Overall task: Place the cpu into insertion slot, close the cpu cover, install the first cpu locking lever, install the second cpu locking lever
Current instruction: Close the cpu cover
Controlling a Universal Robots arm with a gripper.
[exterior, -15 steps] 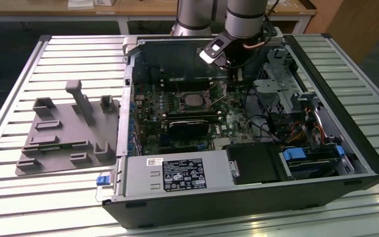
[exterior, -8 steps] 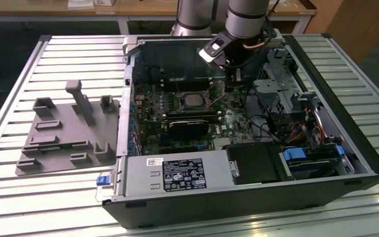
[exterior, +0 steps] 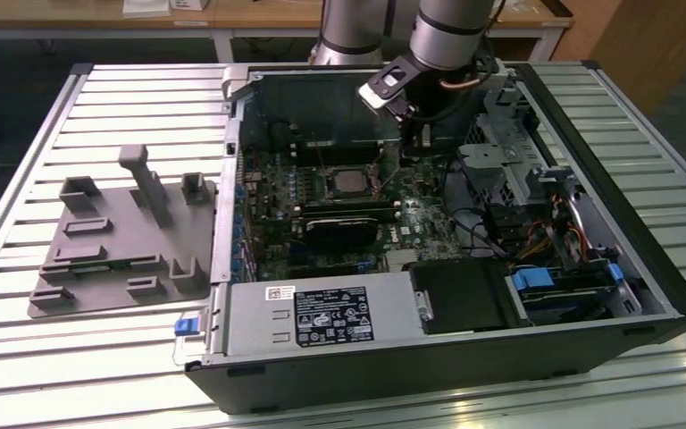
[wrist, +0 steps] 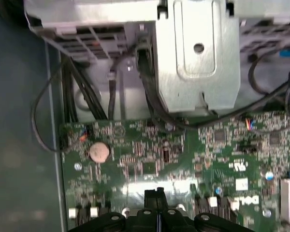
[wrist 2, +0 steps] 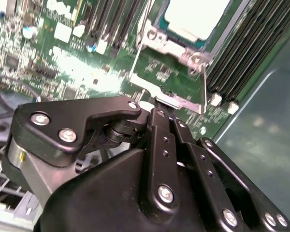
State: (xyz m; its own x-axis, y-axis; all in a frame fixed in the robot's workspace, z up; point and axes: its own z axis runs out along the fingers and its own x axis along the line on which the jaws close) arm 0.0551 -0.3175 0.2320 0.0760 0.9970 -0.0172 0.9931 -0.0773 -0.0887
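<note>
Nearest in the exterior view is the labelled power supply (exterior: 301,317). It lies along the front wall of the open computer case (exterior: 439,384), well short of the insertion slot (exterior: 319,185). A grey moulded tray (exterior: 93,259) lies on the slatted table (exterior: 33,366) outside the case, far from the slot toward the exterior view's left. A black card (exterior: 340,232) sits on the motherboard (exterior: 421,219), just on the near side of the slot.

The cpu (wrist 2: 195,17) lies in the slot with its pale metal top facing up. It lies uncovered, the dull silver frame of the cpu cover open to the side of it. The frame is raised, swung open away from the chip. Long black memory slots (wrist 2: 251,53) run just beside the slot.

To the right of the slot in the exterior view, the gripper (exterior: 421,134) hangs down from the arm (exterior: 450,27). In the second wrist view, the gripper (wrist 2: 157,108) has its black fingers (wrist 2: 164,140) drawn together. Their tip is right at the cover's outer edge, touching it or very nearly so. In the first wrist view, the gripper (wrist: 157,193) shows only a thin seam between the fingers. Past it lie a coin battery (wrist: 98,152) on the board and then a bare metal drive cage (wrist: 198,58), both farther from the slot.
</note>
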